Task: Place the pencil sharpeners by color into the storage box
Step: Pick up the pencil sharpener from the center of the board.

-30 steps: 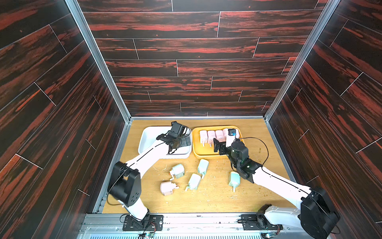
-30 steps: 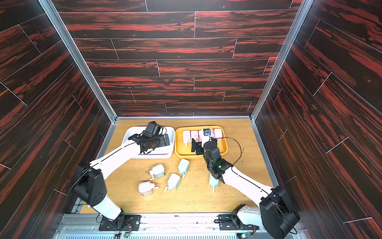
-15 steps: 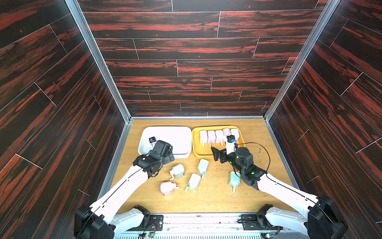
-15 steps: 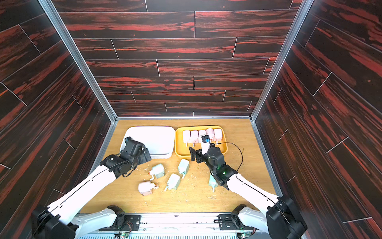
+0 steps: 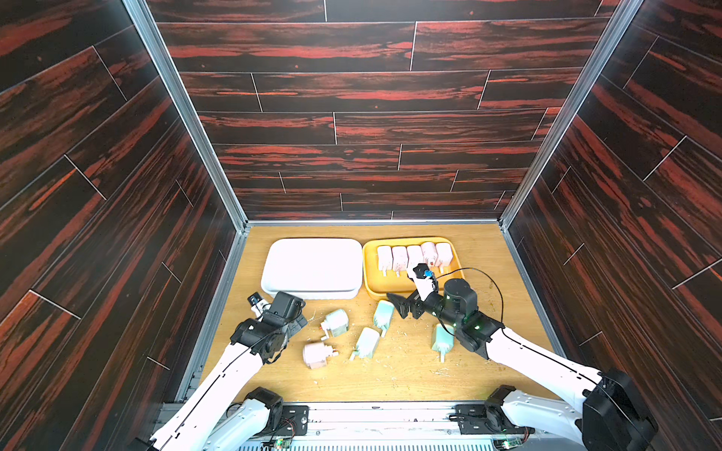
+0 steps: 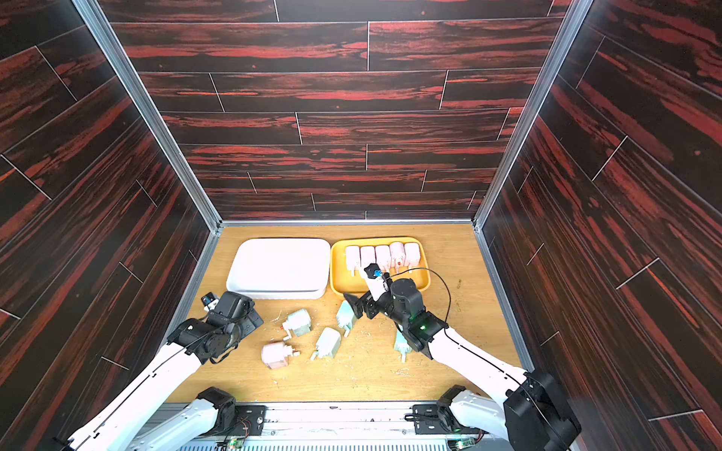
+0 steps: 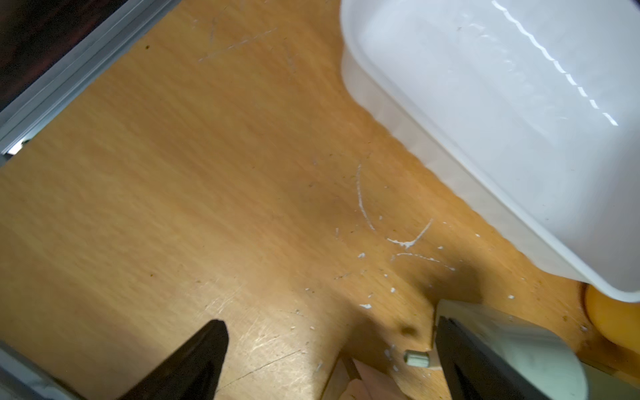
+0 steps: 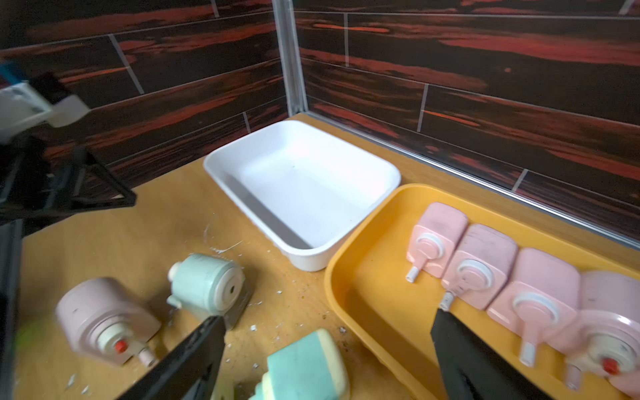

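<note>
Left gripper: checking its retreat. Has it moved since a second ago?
Yes. The left gripper has pulled back off the white bin, toward the robot's base.

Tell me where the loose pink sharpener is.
In both top views the pink sharpener lies on the table near the left gripper, just front of a green sharpener.
</note>
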Controlling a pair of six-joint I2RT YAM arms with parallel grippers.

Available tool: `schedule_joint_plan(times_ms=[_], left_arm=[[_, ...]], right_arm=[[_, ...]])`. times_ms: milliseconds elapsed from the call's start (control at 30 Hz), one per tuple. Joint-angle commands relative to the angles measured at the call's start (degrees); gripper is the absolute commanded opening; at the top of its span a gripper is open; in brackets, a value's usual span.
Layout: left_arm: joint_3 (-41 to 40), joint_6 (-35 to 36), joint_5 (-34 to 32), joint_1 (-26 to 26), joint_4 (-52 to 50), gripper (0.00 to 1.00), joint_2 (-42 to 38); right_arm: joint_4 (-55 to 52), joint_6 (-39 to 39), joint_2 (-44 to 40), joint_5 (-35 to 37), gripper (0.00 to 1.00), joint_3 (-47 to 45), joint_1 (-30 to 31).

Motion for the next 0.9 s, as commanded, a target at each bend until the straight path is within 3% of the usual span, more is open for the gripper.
schedule_joint_plan(times_ms=[0,300,533,867], left_arm=[[-3.0,-4.0,0.2,1.2,-4.1,1.0,-0.4],[-5.4,-4.6,3.4,1.4,-9.1,1.0,2.4],[-8.7,-3.8,10.7,1.4,-6.9,1.0,3.4],[-10.0,-1.8,14.4,1.4,-6.1,1.0,4.0]], right_arm=[[-1.8,-5.8,0.7,-6.2,0.98,1.0,2.8],[-4.0,-13.9,5.7,-2.8,0.98,3.4,11.9],[-4.6,-16.4,9.0,-3.6,0.98,5.9,15.3],[-6.8,-18.3,11.0,-3.2,0.98,7.7,17.2]])
